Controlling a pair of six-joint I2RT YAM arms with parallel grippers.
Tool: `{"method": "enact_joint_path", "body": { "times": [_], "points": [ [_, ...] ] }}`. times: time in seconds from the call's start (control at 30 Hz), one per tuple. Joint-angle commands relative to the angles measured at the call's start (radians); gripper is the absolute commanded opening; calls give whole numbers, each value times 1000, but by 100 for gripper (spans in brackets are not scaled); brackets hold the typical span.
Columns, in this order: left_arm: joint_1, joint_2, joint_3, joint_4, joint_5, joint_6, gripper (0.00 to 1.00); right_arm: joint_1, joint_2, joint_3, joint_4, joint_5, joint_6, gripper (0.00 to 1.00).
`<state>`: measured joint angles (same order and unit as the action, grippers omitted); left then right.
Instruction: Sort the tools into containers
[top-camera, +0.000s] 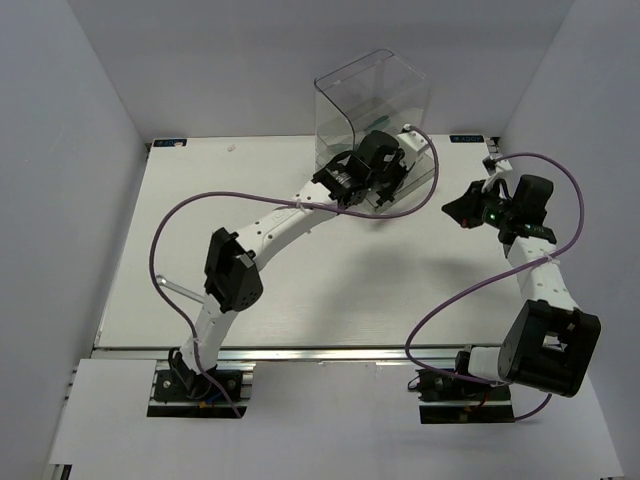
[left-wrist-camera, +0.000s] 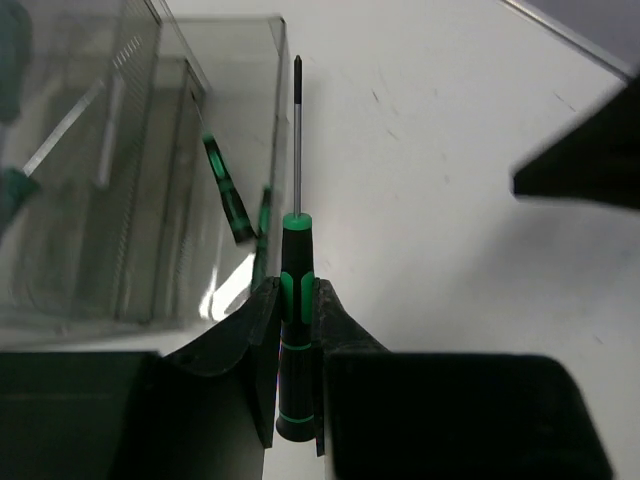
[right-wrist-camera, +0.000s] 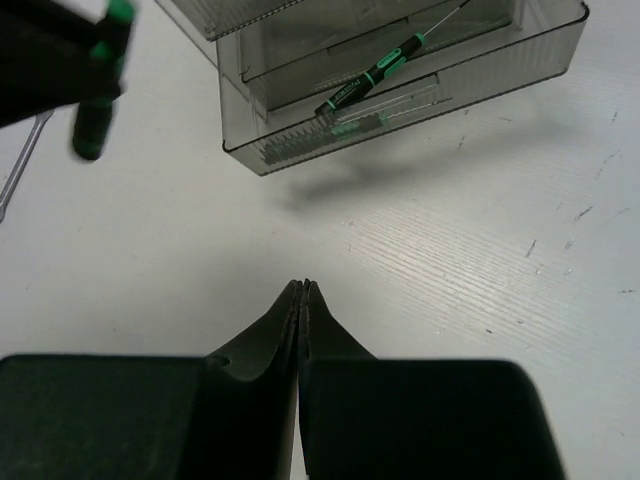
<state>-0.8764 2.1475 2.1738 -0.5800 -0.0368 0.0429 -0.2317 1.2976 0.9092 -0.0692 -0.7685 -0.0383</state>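
- Left wrist view: the left hand (left-wrist-camera: 296, 300) is clamped on the green-and-black handle of the held screwdriver (left-wrist-camera: 296, 235).
- Its thin shaft points straight away from the camera, above the white desk (left-wrist-camera: 450, 220). The butt of the handle sticks out behind the fingers.
- Just left of the shaft stands the smoky clear wall of a pulled-out drawer (left-wrist-camera: 150, 230). The shaft runs beside the drawer's near corner, not inside it.
- Through that wall shows the screwdriver in the drawer (left-wrist-camera: 228, 200), lying at a slant.
- Right wrist view: the right hand (right-wrist-camera: 303, 290) has its two fingers pressed together with nothing between them, above bare desk.
- Ahead of it the drawers are stepped out one over another. The lowest and furthest out holds the screwdriver in the drawer, which lies aslant on its floor.
- At the top left corner the left hand's dark fingers grip the held screwdriver, butt end down, off to the side of the drawers and clear of them.
- A slim silver wrench (right-wrist-camera: 18, 170) lies on the desk at the left edge, partly cut off.
- Top view: the drawer unit (top-camera: 375, 95), clear with a rounded top, stands at the far edge of the desk.
- The left arm (top-camera: 270, 230) reaches across to the front of the unit, and the left hand is over the pulled-out drawers.
- The right hand is to the right of the unit, apart from it.
- The wrench lies alone on the left of the desk, beside the left arm's elbow and well apart from the unit.
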Motion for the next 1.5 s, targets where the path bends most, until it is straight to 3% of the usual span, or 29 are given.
{"method": "enact_joint_path", "body": {
  "times": [0.0,0.17,0.43,0.5,0.57,0.6,0.7,0.77,0.83,0.9,0.93,0.97,1.0,1.03,1.07,1.1,1.17,1.27,1.3,1.33,1.37,1.4,1.43,1.47],
  "points": [
    [39,101,66,155,23,109,0,0,-29,-6,-21,-58,-57,0],
    [39,188,86,401,-108,210,0,-1,-41,-6,-84,-80,-117,0],
    [54,284,127,482,-186,259,0,-1,-54,-46,-99,-124,-117,0],
    [54,282,116,462,-184,252,29,0,-57,-55,-101,-130,-115,0],
    [53,267,98,462,-176,239,48,0,-55,-58,-101,-137,-117,0],
    [54,259,90,465,-176,227,63,0,-54,-61,-103,-140,-124,0],
    [53,232,136,460,-155,206,67,0,-49,-67,-106,-147,-138,0],
    [50,203,156,451,-124,195,65,2,-46,-69,-118,-155,-155,0],
    [47,142,155,434,-103,166,51,14,-44,-64,-148,-147,-210,1],
    [47,77,127,376,-81,106,32,38,-46,-56,-181,-135,-276,8],
    [47,39,62,353,-77,80,15,48,-47,-49,-219,-115,-360,20],
    [47,-51,14,307,-84,19,8,60,-50,-47,-228,-98,-395,29],
    [47,-152,-96,260,-92,-13,0,81,-60,-56,-233,-62,-450,57],
    [47,-153,-158,259,-101,-37,0,91,-66,-64,-233,-43,-472,75],
    [47,-258,-222,215,-115,-120,0,100,-73,-76,-218,-31,-489,89],
    [48,-312,-283,189,-164,-161,0,117,-81,-88,-201,-16,-498,89],
    [59,-462,-463,108,-211,-289,6,133,-101,-116,-163,11,-505,89],
    [126,-612,-712,22,-272,-491,32,183,-95,-115,-168,11,-520,89],
    [193,-705,-773,6,-256,-539,38,216,-83,-112,-172,17,-512,89],
    [238,-750,-833,-16,-241,-592,43,229,-75,-112,-156,50,-487,84],
    [276,-791,-942,-23,-229,-666,58,230,-64,-110,-129,69,-378,77],
    [313,-857,-986,-32,-226,-693,63,230,-49,-102,-71,89,-308,64],
    [379,-880,-1023,-47,-221,-712,69,230,1,-86,-57,145,-243,17],
    [404,-897,-1075,-56,-222,-728,76,245,31,-60,-54,178,-189,0]
  ]
}}
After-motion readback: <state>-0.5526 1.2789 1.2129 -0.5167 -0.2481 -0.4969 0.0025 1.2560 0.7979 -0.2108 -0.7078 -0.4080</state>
